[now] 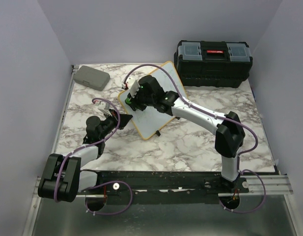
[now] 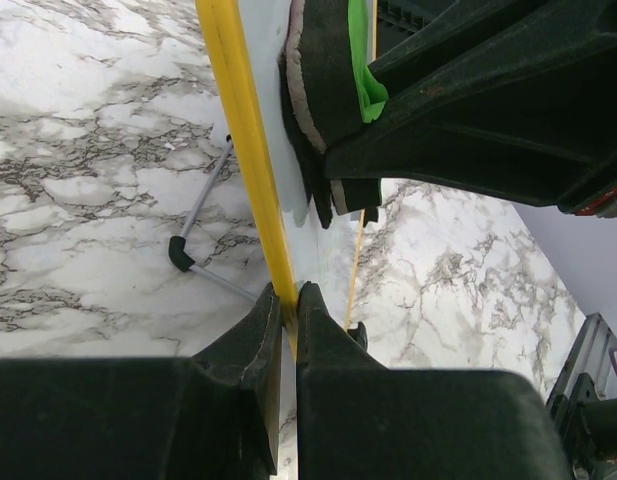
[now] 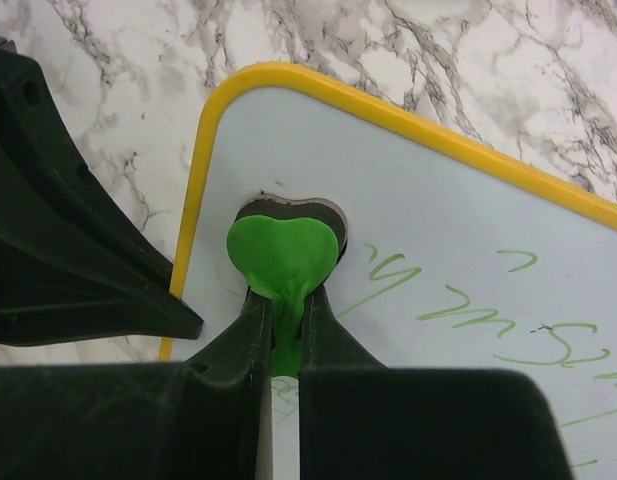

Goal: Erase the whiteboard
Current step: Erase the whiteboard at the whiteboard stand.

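Note:
The whiteboard (image 1: 150, 122), white with a yellow frame, stands tilted on the marble table. My left gripper (image 1: 123, 120) is shut on its yellow frame edge (image 2: 243, 130), the jaws pinching it from both sides (image 2: 286, 295). My right gripper (image 1: 134, 98) is shut on a green heart-shaped eraser (image 3: 283, 255) and presses its dark felt pad against the board near its rounded corner (image 3: 438, 230). Green handwriting (image 3: 468, 310) runs across the board to the right of the eraser. The eraser also shows in the left wrist view (image 2: 323, 110).
A flat grey case (image 1: 92, 77) lies at the back left of the table. A black toolbox (image 1: 212, 63) stands at the back right. The board's thin metal leg with a black foot (image 2: 178, 255) rests on the marble behind it. Pale walls enclose the table.

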{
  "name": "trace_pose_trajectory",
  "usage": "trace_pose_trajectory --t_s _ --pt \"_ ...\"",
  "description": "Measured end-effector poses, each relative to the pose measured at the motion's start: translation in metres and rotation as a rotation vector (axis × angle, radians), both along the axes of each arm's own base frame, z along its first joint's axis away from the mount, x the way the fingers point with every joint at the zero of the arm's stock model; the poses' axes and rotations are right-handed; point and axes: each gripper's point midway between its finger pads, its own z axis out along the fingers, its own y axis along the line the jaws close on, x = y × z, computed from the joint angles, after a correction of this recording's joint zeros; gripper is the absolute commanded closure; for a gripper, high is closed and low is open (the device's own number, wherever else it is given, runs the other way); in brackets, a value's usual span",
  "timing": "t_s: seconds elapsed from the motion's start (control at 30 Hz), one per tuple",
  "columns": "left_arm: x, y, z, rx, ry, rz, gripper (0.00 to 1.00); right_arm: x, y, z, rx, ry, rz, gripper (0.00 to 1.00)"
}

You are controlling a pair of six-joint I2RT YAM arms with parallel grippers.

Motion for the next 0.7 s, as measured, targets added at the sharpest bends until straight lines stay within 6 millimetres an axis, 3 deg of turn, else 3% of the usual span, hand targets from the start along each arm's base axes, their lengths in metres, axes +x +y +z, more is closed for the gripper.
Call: trace_pose_trajectory --t_s 0.33,0.7 --pt "0.000 -0.001 0.001 -0.001 -0.002 -0.004 1.00 -0.020 -0.012 -0.022 -0.070 -0.003 0.145 0.99" --pt "0.000 0.000 0.000 0.002 -0.003 0.000 1.00 -0.004 -0.024 -0.022 -0.113 -0.046 0.014 0.99"
